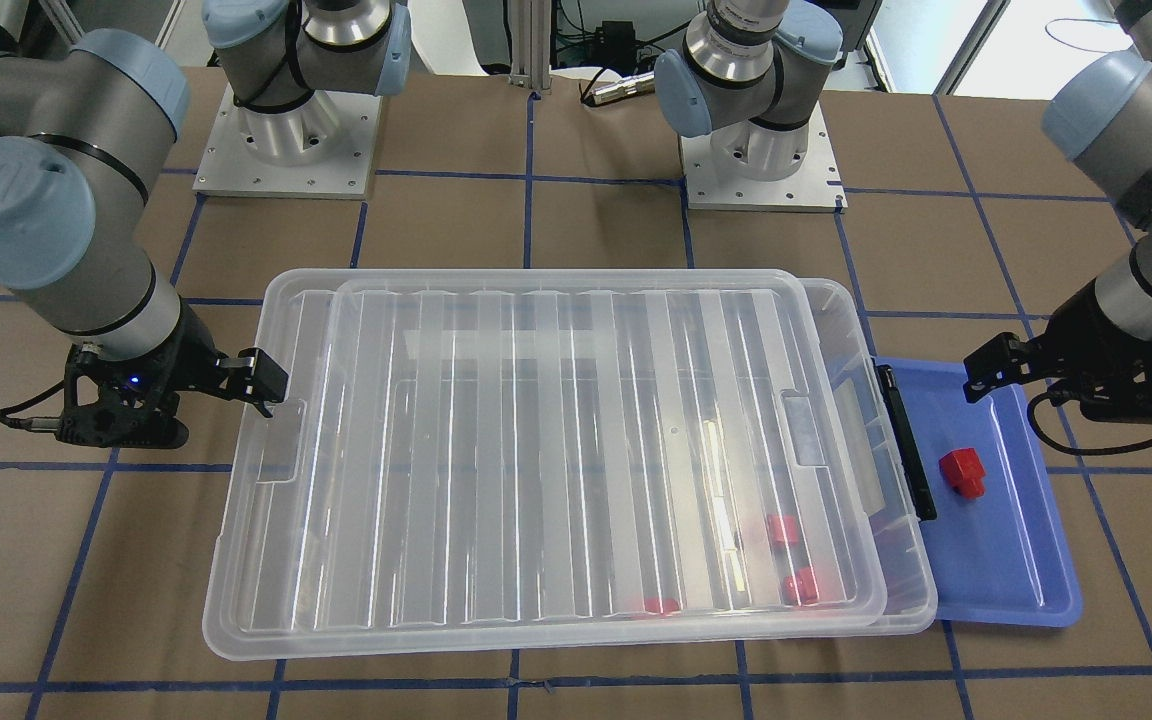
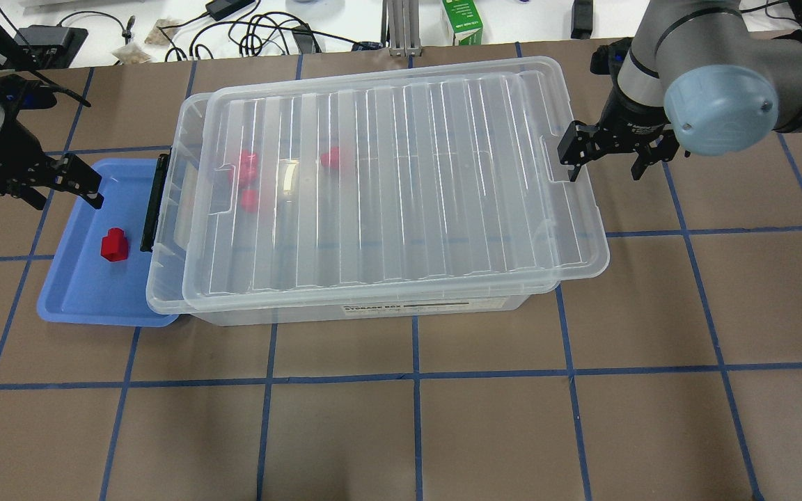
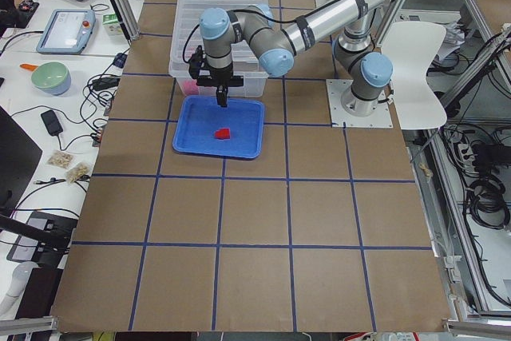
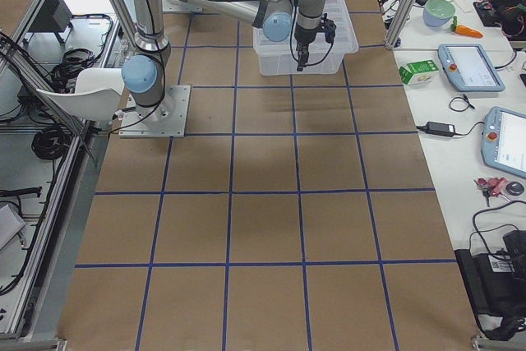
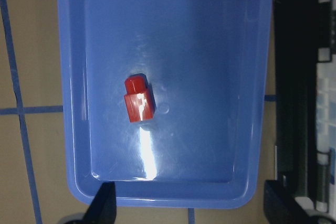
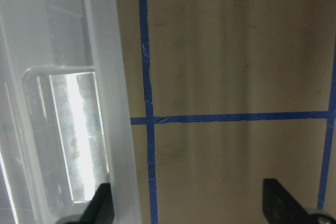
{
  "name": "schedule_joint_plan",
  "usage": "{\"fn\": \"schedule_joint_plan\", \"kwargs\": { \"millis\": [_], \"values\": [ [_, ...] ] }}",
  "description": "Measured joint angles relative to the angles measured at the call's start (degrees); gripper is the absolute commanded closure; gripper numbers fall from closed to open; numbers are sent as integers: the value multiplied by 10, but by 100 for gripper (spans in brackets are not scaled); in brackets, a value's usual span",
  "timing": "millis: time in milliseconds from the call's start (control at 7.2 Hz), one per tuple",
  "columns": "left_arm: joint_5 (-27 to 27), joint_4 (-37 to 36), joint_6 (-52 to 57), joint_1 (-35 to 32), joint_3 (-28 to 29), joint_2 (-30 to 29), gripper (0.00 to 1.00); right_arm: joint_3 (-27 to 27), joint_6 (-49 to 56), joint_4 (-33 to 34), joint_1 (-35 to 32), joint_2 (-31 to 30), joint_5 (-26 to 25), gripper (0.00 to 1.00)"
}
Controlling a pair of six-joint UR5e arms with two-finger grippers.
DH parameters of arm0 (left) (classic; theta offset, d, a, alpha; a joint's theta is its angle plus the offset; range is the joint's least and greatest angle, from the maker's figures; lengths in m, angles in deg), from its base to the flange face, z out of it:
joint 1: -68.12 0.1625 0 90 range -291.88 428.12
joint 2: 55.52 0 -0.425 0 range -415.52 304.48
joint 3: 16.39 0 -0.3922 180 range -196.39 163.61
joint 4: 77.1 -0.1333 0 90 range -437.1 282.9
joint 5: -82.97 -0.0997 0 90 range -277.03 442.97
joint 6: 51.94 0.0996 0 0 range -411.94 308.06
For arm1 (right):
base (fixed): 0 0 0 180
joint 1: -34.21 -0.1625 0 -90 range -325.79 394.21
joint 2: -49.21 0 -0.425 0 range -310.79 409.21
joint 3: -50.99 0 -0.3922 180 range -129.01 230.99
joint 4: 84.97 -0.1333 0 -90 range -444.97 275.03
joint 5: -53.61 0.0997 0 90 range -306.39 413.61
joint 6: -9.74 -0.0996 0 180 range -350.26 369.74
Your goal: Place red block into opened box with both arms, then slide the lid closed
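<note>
Find the red block [image 2: 113, 244] lying alone in the blue tray [image 2: 74, 299], just left of the box [image 2: 373, 311]. Bring the left end effector [image 2: 60, 191], spread wide and empty above the tray's far side, straight over the block. Close across the squarish body, not the stub. Mind the narrow opening beside the black bar [image 2: 154, 202], likely too tight under the lid [image 2: 401, 174]. Use the right end effector [image 2: 606, 156], likewise agape and holding nothing at the lid's right edge, for sliding.
</note>
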Motion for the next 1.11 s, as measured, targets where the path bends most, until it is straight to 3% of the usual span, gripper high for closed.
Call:
{"fn": "schedule_joint_plan", "kwargs": {
  "millis": [556, 1111],
  "values": [
    [0, -61, 3, 30, -17, -60, 0, 1, 0, -5, 19, -4, -14, 0],
    [1, -185, -10, 37, -81, -100, 0, 0, 15, -5, 41, -4, -26, 0]
  ]
}}
